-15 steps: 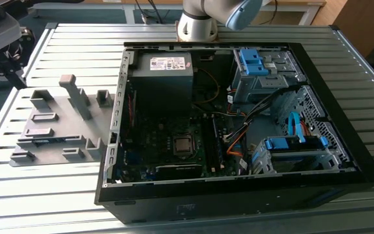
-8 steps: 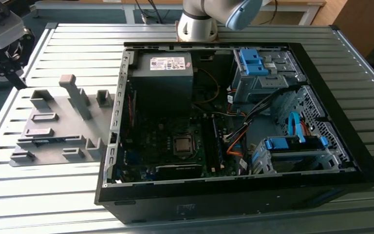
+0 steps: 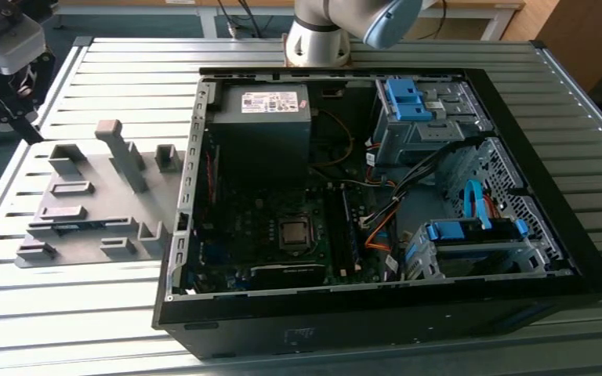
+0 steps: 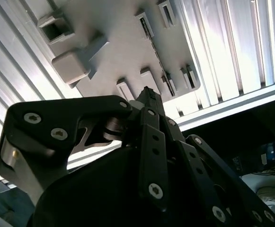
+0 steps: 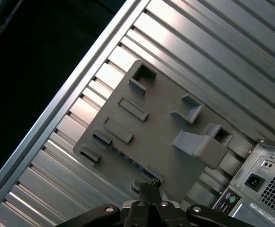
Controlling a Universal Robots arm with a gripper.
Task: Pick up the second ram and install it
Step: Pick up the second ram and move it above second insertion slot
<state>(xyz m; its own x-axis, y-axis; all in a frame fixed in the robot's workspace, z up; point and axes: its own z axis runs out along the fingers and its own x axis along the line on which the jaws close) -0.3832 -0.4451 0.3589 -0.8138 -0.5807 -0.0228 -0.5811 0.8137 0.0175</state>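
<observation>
— Where is the second ram (image 5: pixel 128 160)?
— On edge in the grey fixture (image 5: pixel 165 118), slotted between small blocks, likely so its upper edge is free to grasp. The fixture lies on the tabletop (image 5: pixel 232 42) beside the open computer case (image 3: pixel 385 329).
— And the pincer (image 5: pixel 149 185)?
— It hovers near one end of the stick, fingertips together, carrying nothing.

My gripper (image 4: pixel 149 94) is looking black, with little shiny silver screws. The tabletop (image 3: pixel 123 313) is shining silver, and long straight stripes are running all across it. By its edge at the exterior view's left, the fixture plate (image 3: pixel 84 207) is looking plain grey, and the second ram (image 5: pixel 123 155) on it is looking dark. The computer case (image 3: pixel 385 333) is looking black, with bright blue clips (image 3: pixel 406 98) and orange cables (image 3: pixel 378 235) inside.
</observation>
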